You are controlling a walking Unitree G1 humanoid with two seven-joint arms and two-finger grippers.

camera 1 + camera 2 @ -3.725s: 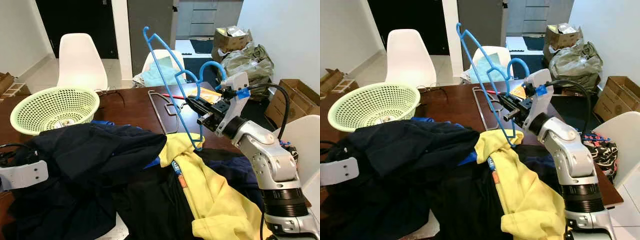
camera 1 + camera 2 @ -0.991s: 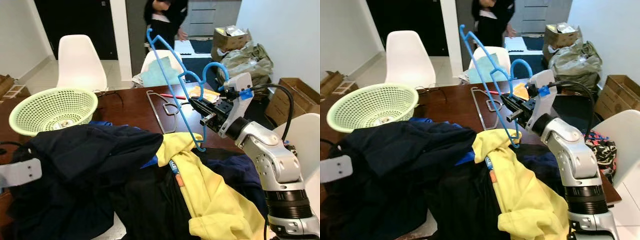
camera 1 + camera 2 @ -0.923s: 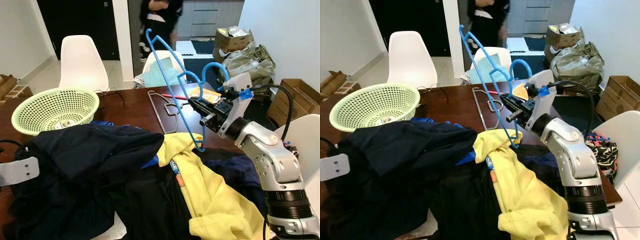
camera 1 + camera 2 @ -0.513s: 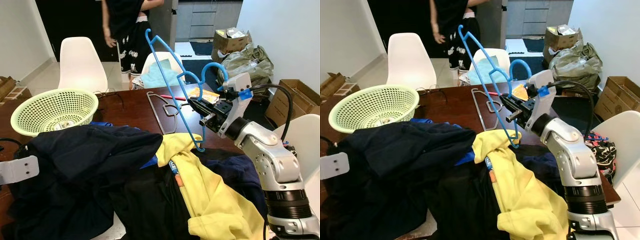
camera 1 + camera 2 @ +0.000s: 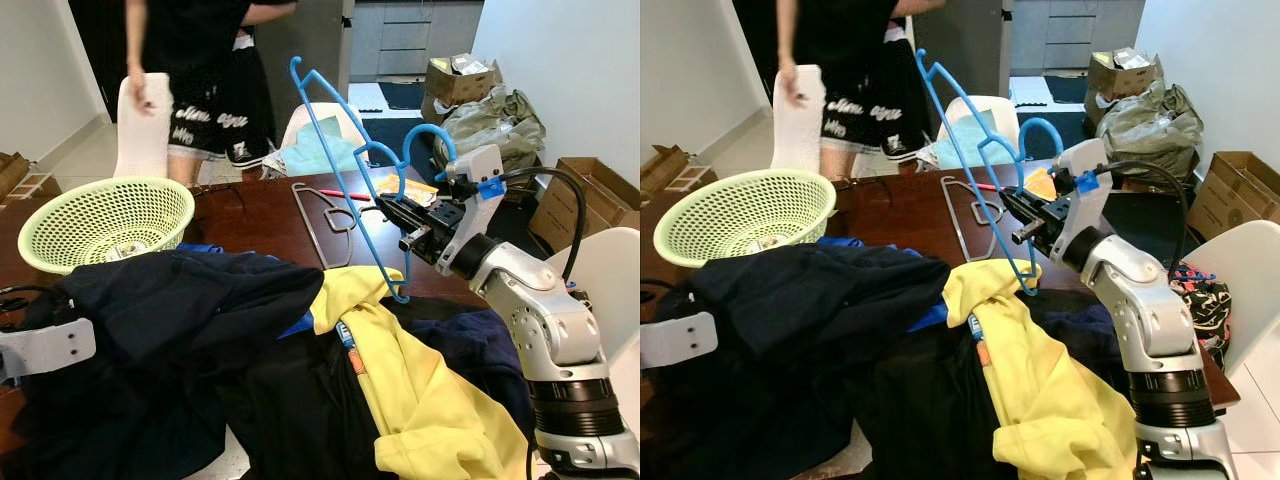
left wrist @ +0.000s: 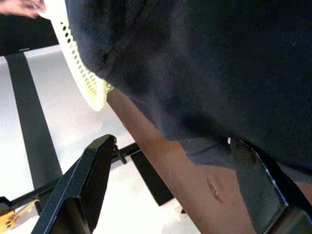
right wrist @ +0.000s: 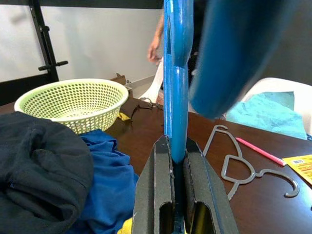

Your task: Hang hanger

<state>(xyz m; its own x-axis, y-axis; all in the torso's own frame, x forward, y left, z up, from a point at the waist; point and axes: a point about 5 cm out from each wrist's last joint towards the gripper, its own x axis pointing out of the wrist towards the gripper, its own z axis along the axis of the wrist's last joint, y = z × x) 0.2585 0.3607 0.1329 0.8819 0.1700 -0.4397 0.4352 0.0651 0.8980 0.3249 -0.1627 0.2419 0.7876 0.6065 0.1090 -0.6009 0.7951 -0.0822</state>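
Hanger (image 5: pixel 345 150), blue plastic, is up in the air above the worktop (image 5: pixel 262 215), clamped in the right end effector (image 5: pixel 408 222); its black fingers (image 7: pixel 161 195) pinch the hanger's lower bar, seen close in the right wrist view; hook curls beside the wrist, one corner sticks up high, the low corner sits just above the yellow garment (image 5: pixel 420 400); so pickup looks done, hanging not done; no rail or rod visible, so where it goes I cannot tell; judgement: early-to-mid task, carry and hook-on left; left end effector (image 6: pixel 170 185) is spread wide, holding nothing, low at the worktop edge under the dark clothes (image 5: pixel 170 330); left arm moving; second hanger (image 5: pixel 330 215), grey, lies flat on the worktop beyond the clothes, untouched; green basket (image 5: pixel 105 215) stands at the far left of the worktop; person (image 5: pixel 200 70) in dark shirt and printed shorts stands behind the worktop, a hand (image 5: pixel 138 92) on the white chair (image 5: pixel 145 125); boxes and bags (image 5: pixel 480 95) on the floor far right.
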